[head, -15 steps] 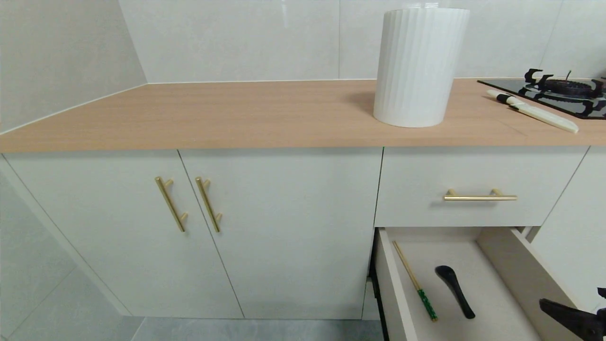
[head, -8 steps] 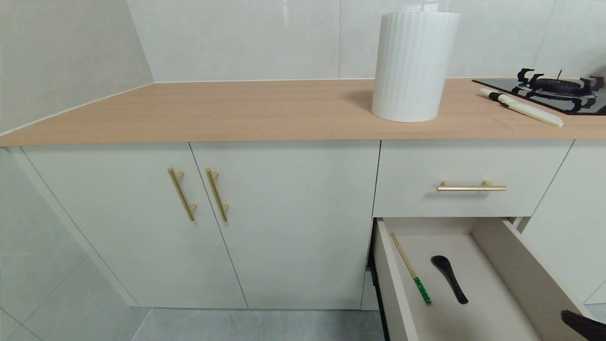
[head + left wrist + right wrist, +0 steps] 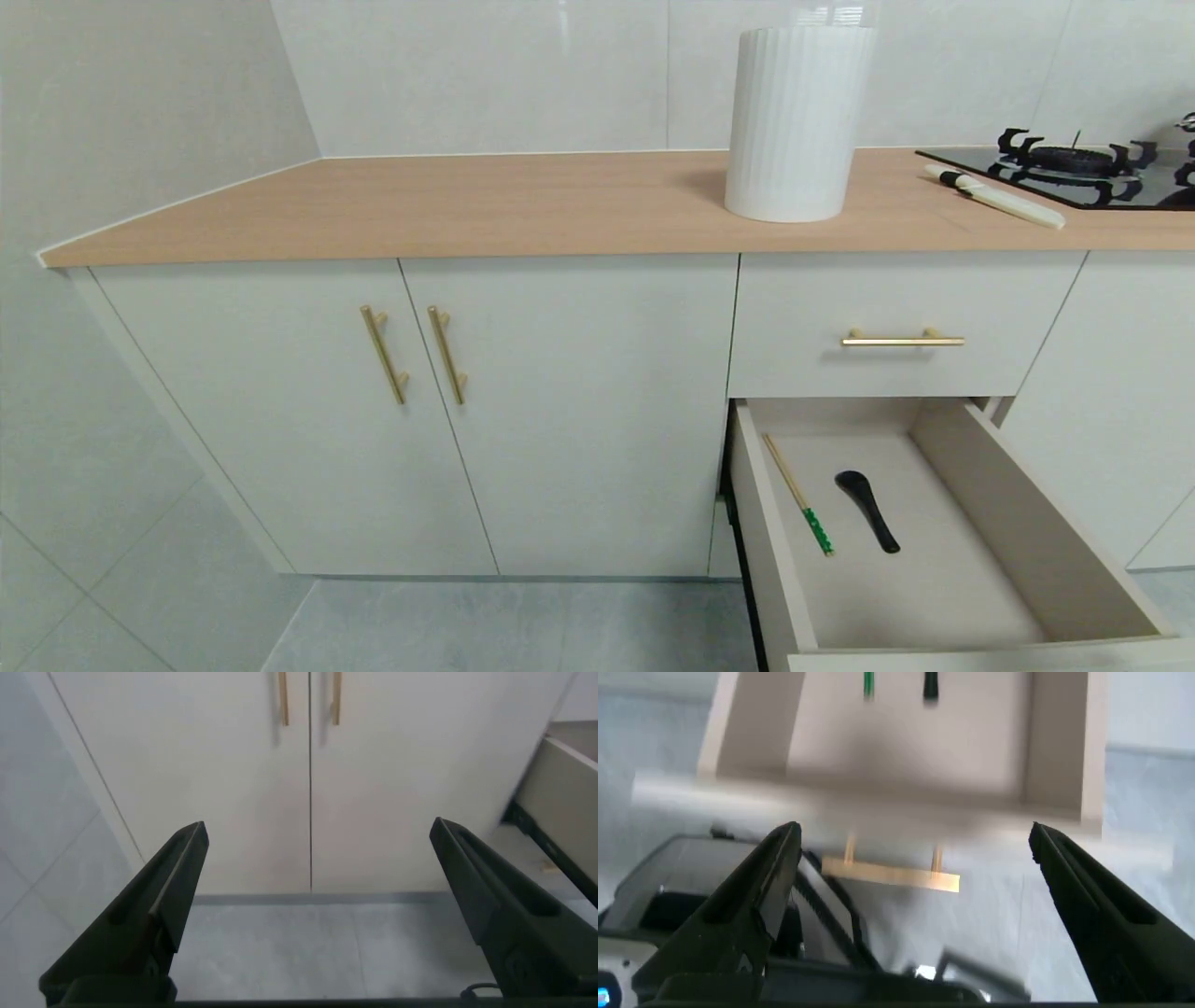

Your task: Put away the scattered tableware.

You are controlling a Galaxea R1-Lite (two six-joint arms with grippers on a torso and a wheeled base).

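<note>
My head view has pulled back from the cabinet [image 3: 579, 411]. My left gripper [image 3: 318, 829] and right gripper [image 3: 913, 831] gape wide, empty. The chopsticks [image 3: 799, 509] and spoon [image 3: 868, 509] sit in the drawer [image 3: 1027, 523]; knife [image 3: 994, 196] likely next

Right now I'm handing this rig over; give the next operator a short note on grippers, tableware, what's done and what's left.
Left gripper: open, empty, facing the cabinet doors.
Right gripper: open, empty, over the front of the open drawer.
Chopsticks and black spoon lie in it: done.
Left: the knife on the countertop by the stove probably goes in too, then shut the drawer.
</note>
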